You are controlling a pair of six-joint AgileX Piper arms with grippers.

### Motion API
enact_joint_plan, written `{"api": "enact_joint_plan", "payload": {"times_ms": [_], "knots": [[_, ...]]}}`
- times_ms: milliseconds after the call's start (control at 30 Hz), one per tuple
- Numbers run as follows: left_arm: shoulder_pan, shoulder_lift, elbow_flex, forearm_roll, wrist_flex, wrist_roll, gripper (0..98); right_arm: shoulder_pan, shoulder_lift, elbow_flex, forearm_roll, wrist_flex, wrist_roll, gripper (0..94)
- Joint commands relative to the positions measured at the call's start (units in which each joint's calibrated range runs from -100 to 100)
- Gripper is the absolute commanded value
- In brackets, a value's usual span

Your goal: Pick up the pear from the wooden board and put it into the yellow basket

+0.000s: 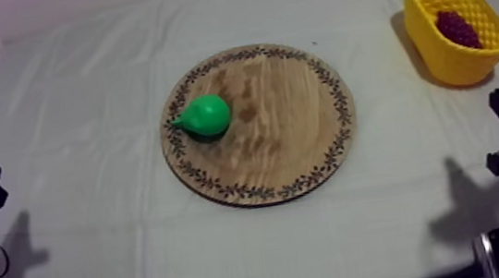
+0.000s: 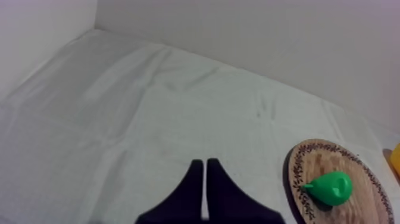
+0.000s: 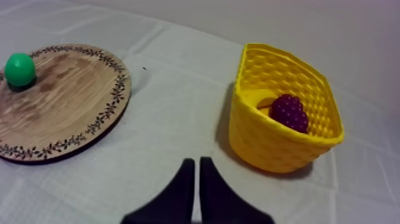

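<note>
My left gripper (image 2: pixel 204 179) and my right gripper (image 3: pixel 197 179) rest at the near edge, each one closed together on nothing. The pear (image 1: pixel 204 115) lies on the left side of the wooden board (image 1: pixel 300 143), in the frame's middle. I should open wide and close around its round body. The yellow basket (image 1: pixel 448 62), upper right, holds grapes (image 1: pixel 456 28)

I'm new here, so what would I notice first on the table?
First, the bright green toy pear, lying on the left part of the round wooden board with a patterned rim, mid-table. Then the yellow basket at the table's far right, with a dark purple bunch of grapes inside.
</note>
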Motion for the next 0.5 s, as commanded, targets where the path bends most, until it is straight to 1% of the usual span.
{"api": "enact_joint_plan", "payload": {"times_ms": [0,200,467], "knots": [[0.0,0.0,0.0,-0.02,0.0,0.0,0.1,0.0,0.0,0.0,0.0,0.0,-0.3,0.6],[0.0,0.0,0.0,-0.02,0.0,0.0,0.1,0.0,0.0,0.0,0.0,0.0,-0.4,0.6],[0.0,0.0,0.0,-0.02,0.0,0.0,0.1,0.0,0.0,0.0,0.0,0.0,0.7,0.6]]}}
